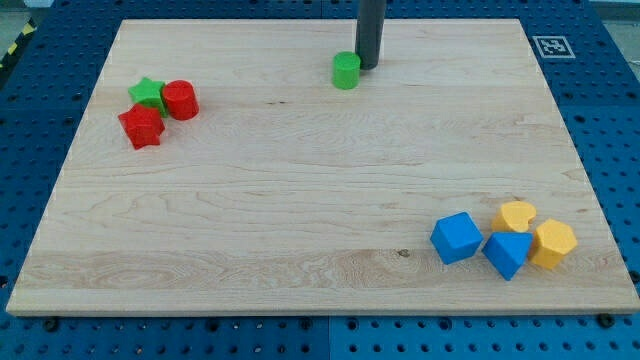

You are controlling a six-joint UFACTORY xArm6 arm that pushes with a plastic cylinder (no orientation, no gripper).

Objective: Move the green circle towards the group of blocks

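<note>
The tip (368, 67), a bare rod with no hand to open or hold anything, touches the green circle (346, 71) at the desk's (300, 200) top, seemingly placed to push it leftward.

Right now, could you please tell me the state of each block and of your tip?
My tip: down at the green circle's upper right, apparently touching.
Green circle: alone near the view's top.
Green star, red circle, red star: clustered at left.
Blue cube, blue triangle, yellow heart, yellow hexagon: clustered at bottom right.
</note>
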